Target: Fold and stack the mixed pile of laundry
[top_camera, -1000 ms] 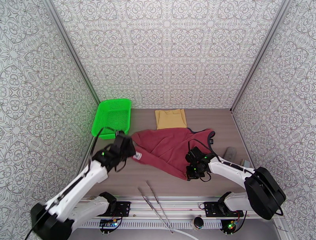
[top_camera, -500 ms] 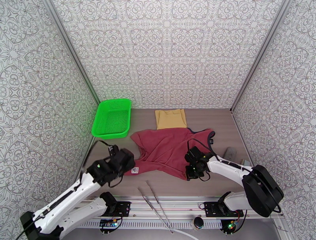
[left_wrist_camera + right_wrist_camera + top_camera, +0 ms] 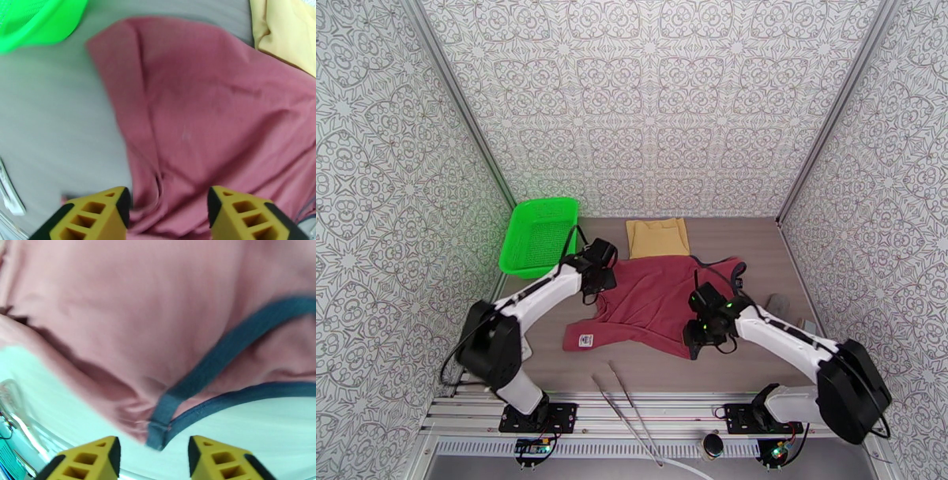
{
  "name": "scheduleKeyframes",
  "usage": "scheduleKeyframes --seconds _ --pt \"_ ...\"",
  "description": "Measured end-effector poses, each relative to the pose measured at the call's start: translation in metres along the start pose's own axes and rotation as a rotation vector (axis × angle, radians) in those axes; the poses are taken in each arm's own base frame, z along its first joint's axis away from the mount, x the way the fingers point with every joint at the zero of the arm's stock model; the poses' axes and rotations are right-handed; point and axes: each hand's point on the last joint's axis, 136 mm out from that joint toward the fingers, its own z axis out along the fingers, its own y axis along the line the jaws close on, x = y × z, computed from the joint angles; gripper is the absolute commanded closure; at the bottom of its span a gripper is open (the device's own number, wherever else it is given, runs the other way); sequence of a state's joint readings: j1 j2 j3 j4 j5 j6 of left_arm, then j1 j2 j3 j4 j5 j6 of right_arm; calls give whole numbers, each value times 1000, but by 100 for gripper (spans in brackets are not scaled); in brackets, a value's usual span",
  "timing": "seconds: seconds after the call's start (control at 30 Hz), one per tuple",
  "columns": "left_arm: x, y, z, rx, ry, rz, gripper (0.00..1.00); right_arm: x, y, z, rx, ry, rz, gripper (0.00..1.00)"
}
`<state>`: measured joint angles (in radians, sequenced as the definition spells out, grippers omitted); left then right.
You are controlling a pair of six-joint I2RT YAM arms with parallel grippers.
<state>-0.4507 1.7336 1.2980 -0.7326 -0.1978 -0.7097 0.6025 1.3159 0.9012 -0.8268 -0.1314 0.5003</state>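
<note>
**Top, left wrist and right wrist views: laundry task at an early-to-middle stage.**

The table [image 3: 758, 245] spans the lower half of the top view. At its centre you see the tank top [image 3: 656, 296], spread open but rumpled, with one corner pulled toward the lower left. It carries no fold yet.

Just above it, and touching its upper edge, the tan cloth [image 3: 657, 237] lies as a neat rectangle. You may judge it already folded. The basket [image 3: 539, 237] stands at the upper left, apart from both garments.

The left gripper [image 3: 602, 264] hangs over the tank top's upper-left edge. In its wrist view its jaws stand apart above the maroon fabric, gripping nothing.

The right gripper [image 3: 699, 335] sits at the lower-right hem. Its jaws are likewise open, with the navy trim [image 3: 237, 342] lying just beyond the fingertips, unheld.

The white label [image 3: 586, 339] marks the lower-left corner.

What is left, by this reading: smooth and fold the tank top, then stack the two garments.
</note>
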Motion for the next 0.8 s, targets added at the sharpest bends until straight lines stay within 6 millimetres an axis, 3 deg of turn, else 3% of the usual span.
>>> scheduleKeyframes --seconds 0.1,0.17,0.23,0.37,0.5,0.57,0.63,0.8 --pt "-16 -12 19 6 10 15 55 -50 15 -31 -25 -118 -11 82" --pt "-24 -22 28 18 11 20 57 -83 16 -37 -21 -161 9 95" --pt "-27 -30 37 28 15 22 57 -118 10 -29 -10 -181 43 100" --pt "-18 -28 56 5 51 27 59 -173 -27 25 57 -134 139 100" --pt "-1 -12 70 -36 97 26 59 -185 -73 83 145 -39 220 100" --pt "11 -1 76 -62 125 28 59 -179 -88 96 168 -3 252 100" --pt "23 13 83 -95 150 29 59 -183 -97 90 182 -20 275 100" --pt "23 21 82 -108 122 28 59 -182 -133 85 198 -23 382 100"
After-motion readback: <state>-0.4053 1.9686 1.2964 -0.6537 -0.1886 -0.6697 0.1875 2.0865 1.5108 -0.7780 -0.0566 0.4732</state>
